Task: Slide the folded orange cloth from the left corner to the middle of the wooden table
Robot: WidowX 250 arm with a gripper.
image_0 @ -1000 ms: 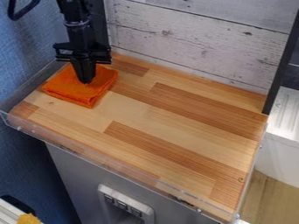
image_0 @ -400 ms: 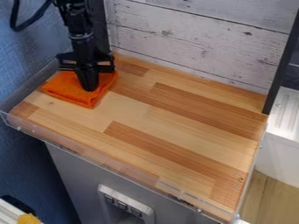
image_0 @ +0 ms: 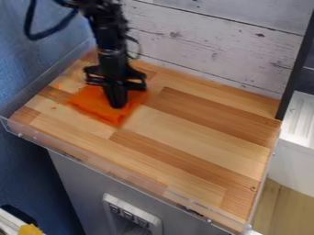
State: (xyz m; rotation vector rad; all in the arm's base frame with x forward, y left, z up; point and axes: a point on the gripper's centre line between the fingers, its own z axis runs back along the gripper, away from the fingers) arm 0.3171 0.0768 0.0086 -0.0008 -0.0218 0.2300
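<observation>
My end effector is down on the orange cloth, in the far-left part of the table as the camera sees it. I'm nearly closed, but can't tell if I've got a pinch of fabric; contact w/ the cloth is all I can vouch for. Cloth lies low on the wood, parts of it out on both sides of me, one corner pointing twd the front edge.

Room-wise: tight-ish at the back, where the white plank wall runs along the table's rear edge, nr my arm. Left edge has a clear guard, w/ a strip of wood btwn it & the cloth; blue wall just past that. Front edge has a low clear lip, well apart from me. Most room is to view R: a long stretch of wood from the cloth to the R edge, w/ a black post at the back R corner & a white basin beyond.

Below the front edge: grey panel w/ a white switch box. My cable loops out up top, L of the arm.
</observation>
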